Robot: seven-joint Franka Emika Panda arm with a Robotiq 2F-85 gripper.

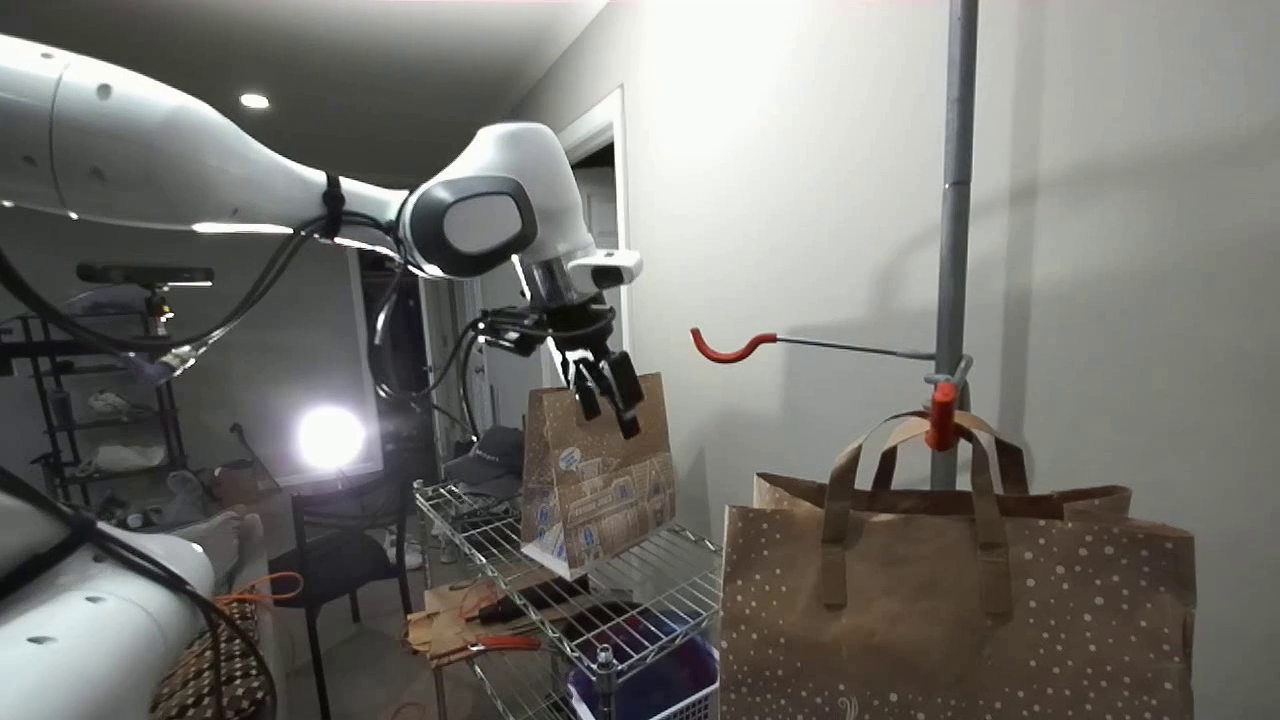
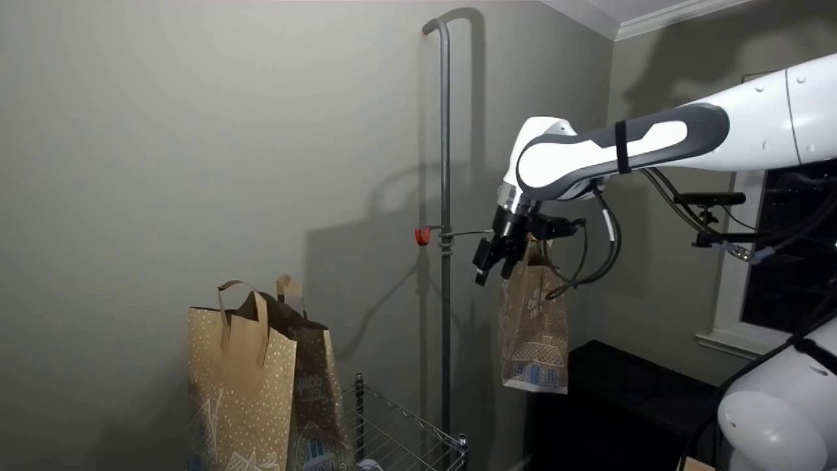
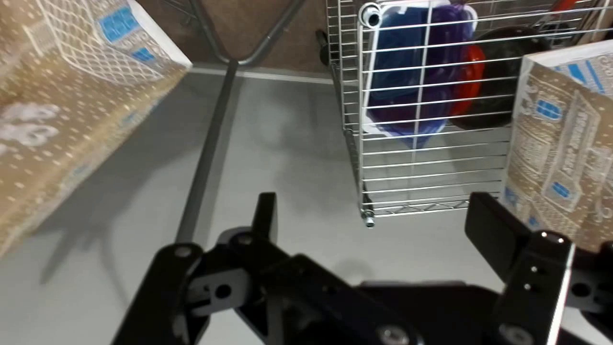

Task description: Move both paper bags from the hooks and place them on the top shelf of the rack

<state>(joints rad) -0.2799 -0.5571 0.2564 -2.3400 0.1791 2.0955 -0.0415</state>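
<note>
One brown paper bag (image 1: 610,480) stands upright on the top shelf (image 1: 660,650) of the wire rack; it also shows in an exterior view (image 2: 242,379) and at the wrist view's right (image 3: 560,143). The speckled paper bag (image 1: 950,620) hangs by its handles from an orange-red hook (image 1: 942,415); it also shows in an exterior view (image 2: 536,327) and at the wrist view's left (image 3: 62,105). The second hook (image 1: 735,350) is bare. My gripper (image 1: 607,405) is open with nothing between its fingers (image 3: 373,211), above shelf height, close to the top of the upright bag.
The grey pole (image 1: 957,200) stands by the wall, left in the wrist view (image 3: 206,158). A dark cap (image 1: 490,460) lies at the shelf's far end. A corner post (image 1: 605,665) rises at the shelf's near corner. A purple item (image 3: 416,96) sits below the shelf. Cables hang off the arm.
</note>
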